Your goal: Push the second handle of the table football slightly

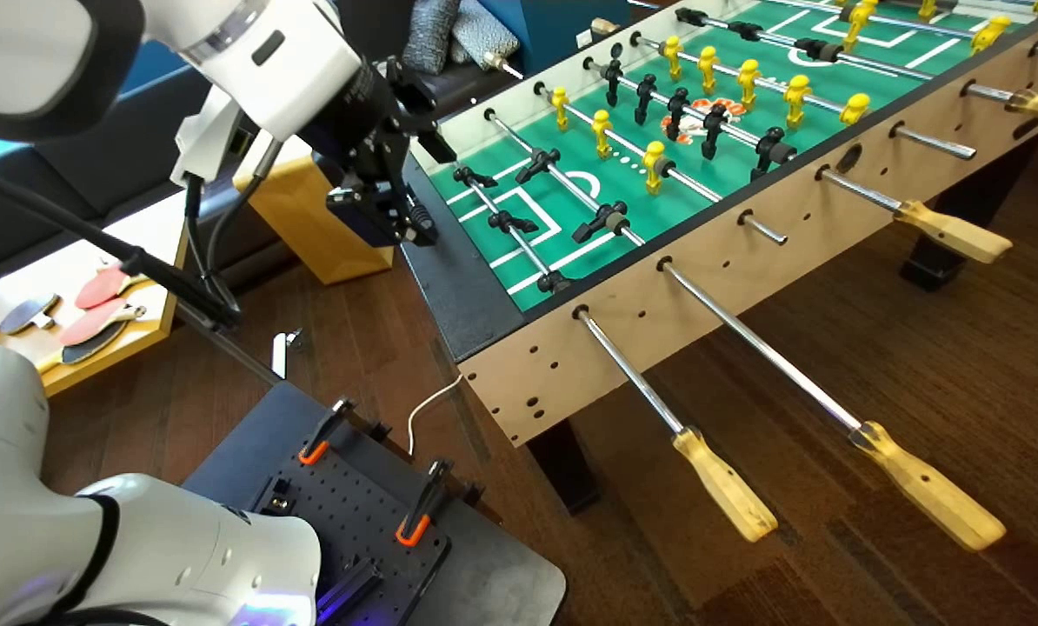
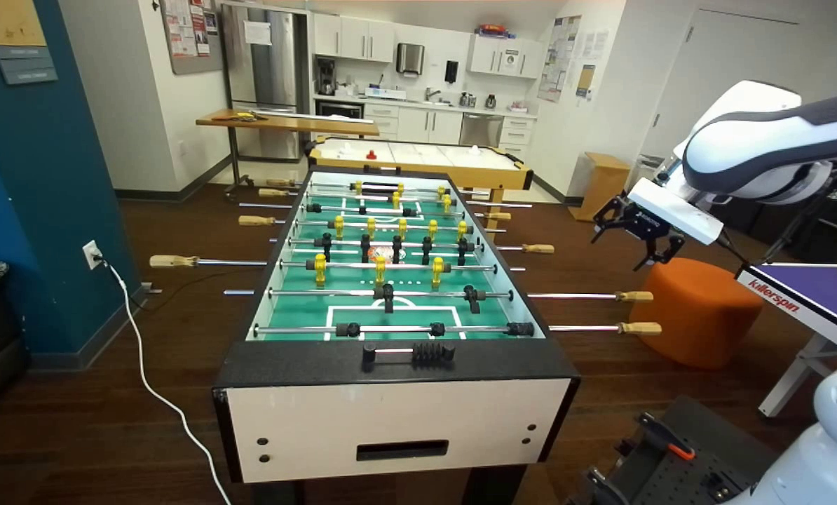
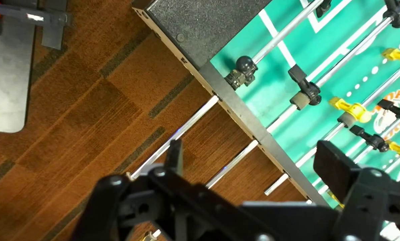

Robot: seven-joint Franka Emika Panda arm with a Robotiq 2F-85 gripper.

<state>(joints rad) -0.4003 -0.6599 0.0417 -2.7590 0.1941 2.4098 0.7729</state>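
The table football [image 1: 519,382] has a green field, and it shows in both exterior views [image 2: 397,421]. The second handle [image 1: 932,487] is pale wood on a long steel rod pulled well out from the side wall; it also shows in an exterior view [image 2: 634,297]. Beside it is the end handle [image 1: 726,487]. My gripper [image 2: 618,254] is open and empty, apart from both handles and raised above them. In the wrist view my fingers [image 3: 252,155] are spread wide over the second rod [image 3: 233,163]; the gripper body hides most of the second handle [image 3: 148,237].
More handles [image 1: 954,230] and short rod ends [image 1: 762,228] stick out farther along this side. The robot's stand [image 1: 484,556] carries clamps with orange parts. An orange stool [image 2: 702,315] and a purple table [image 2: 828,291] are beyond the handles. A white cable [image 2: 159,393] runs over the floor.
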